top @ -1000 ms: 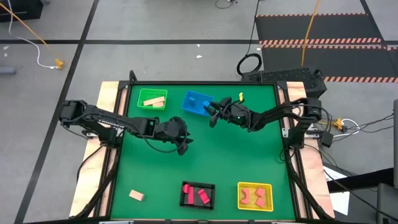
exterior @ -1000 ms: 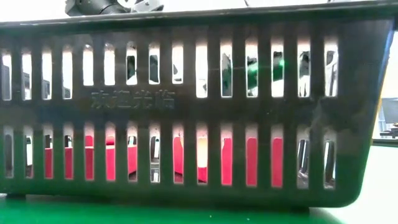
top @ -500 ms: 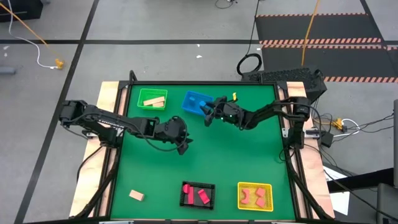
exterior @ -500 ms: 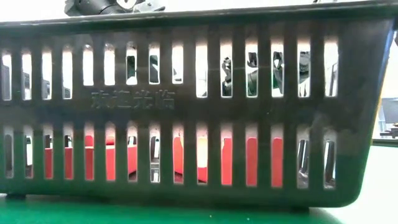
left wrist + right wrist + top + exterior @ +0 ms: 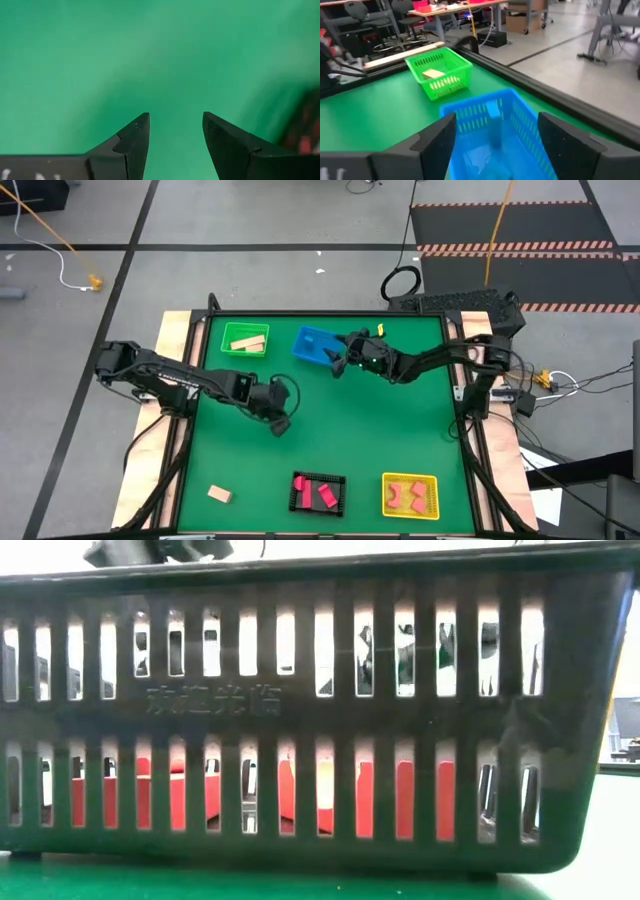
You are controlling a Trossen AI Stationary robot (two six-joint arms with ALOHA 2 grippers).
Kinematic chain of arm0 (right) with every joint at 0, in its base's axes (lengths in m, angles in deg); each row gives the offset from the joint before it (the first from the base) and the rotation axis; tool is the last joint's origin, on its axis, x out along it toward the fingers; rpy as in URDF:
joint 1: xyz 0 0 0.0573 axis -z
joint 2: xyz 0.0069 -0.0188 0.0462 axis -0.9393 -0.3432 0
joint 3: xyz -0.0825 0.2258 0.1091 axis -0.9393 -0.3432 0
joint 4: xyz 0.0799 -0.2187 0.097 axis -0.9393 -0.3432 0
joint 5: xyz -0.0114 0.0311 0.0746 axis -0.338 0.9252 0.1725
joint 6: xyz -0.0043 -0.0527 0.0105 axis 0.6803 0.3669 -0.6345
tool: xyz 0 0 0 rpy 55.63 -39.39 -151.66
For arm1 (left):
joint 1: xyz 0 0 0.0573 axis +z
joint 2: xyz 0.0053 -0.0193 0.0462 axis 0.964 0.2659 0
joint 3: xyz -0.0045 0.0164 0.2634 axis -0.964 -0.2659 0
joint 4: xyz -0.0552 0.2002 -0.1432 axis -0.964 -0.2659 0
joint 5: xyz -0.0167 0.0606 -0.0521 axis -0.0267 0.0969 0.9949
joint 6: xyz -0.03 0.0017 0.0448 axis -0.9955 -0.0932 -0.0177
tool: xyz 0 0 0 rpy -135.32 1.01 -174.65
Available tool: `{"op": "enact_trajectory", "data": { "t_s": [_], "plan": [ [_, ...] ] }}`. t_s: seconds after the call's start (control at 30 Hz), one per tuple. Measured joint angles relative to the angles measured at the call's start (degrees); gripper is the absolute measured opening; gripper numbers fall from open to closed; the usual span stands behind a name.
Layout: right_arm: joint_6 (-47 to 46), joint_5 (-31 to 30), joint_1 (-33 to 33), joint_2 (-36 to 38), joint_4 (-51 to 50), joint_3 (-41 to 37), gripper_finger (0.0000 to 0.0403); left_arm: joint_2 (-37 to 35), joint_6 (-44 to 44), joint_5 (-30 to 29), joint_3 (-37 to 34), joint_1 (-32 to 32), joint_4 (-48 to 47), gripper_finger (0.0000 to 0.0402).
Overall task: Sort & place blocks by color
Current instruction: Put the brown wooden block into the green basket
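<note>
A green tabletop (image 5: 400, 430) carries four small mesh baskets and two dark robot arms.

The right jaws (image 5: 340, 362) hang over the near edge of the blue basket (image 5: 316, 345), spread wide with nothing between them. Directly past them, inside the blue basket (image 5: 492, 130), stands one blue block (image 5: 493, 111). Farther beyond sits the green basket (image 5: 439, 71), holding tan wood blocks (image 5: 433, 73); from above they read as two tan bars (image 5: 247, 343).

The left jaws (image 5: 278, 423) hover over bare green near the middle of the tabletop, parted and empty, with only green surface between them (image 5: 174, 145).

Well apart from both jaws, along the front edge, are the black basket (image 5: 318, 492) with three pink-red blocks (image 5: 314, 493), the yellow basket (image 5: 410, 495) with three more pink-red blocks (image 5: 403, 494), and one loose tan block (image 5: 220, 494) lying on the tabletop toward the left front corner.

The level camera is filled by the slotted wall of the black basket (image 5: 300, 720), red showing through its lower slots.
</note>
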Motion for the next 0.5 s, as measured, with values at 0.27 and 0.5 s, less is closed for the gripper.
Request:
{"op": "enact_trajectory", "data": {
  "t_s": [0.27,0.5],
  "plan": [
    [4.7,0.0,-2.3,17.0,-21.7,0.0,0.0267,0.0,5.5,3.6,0.0,-12.0,-12.8,0.0184],
    [4.6,0.0,-3.4,30.0,-39.4,-1.3,0.0259,0.0,3.0,4.1,0.0,-25.7,-19.8,0.0184]
  ]
}}
